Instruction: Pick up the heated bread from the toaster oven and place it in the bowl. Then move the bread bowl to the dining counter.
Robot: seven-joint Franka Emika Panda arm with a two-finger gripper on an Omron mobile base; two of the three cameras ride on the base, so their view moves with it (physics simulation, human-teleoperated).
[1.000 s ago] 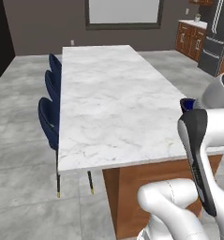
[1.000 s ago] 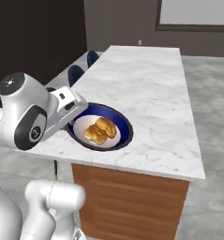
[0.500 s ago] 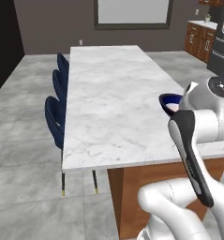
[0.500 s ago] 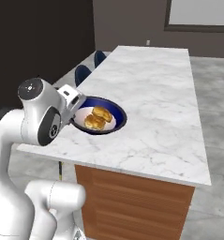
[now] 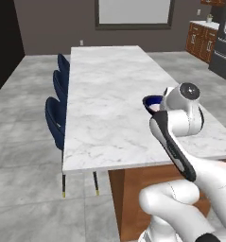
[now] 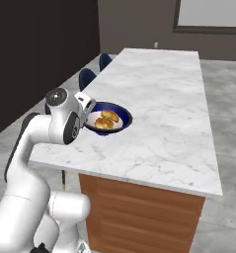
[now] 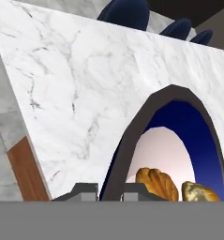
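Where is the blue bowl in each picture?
Left base view: the bowl peeks out right of centre, mostly behind the white arm.
Right base view: the bowl is left of centre, near the counter's close edge.
Hand view: the bowl fills the lower right, gripped at its rim.
Shared landmark: the marble counter.

Dining counter (image 6: 164, 99): long marble top, wooden base. Bowl (image 6: 108, 118) near its left edge; contact unclear.

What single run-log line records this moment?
phase: bowl delivery | gripper: shut on bowl rim | bread: in bowl | bowl: over dining counter near edge
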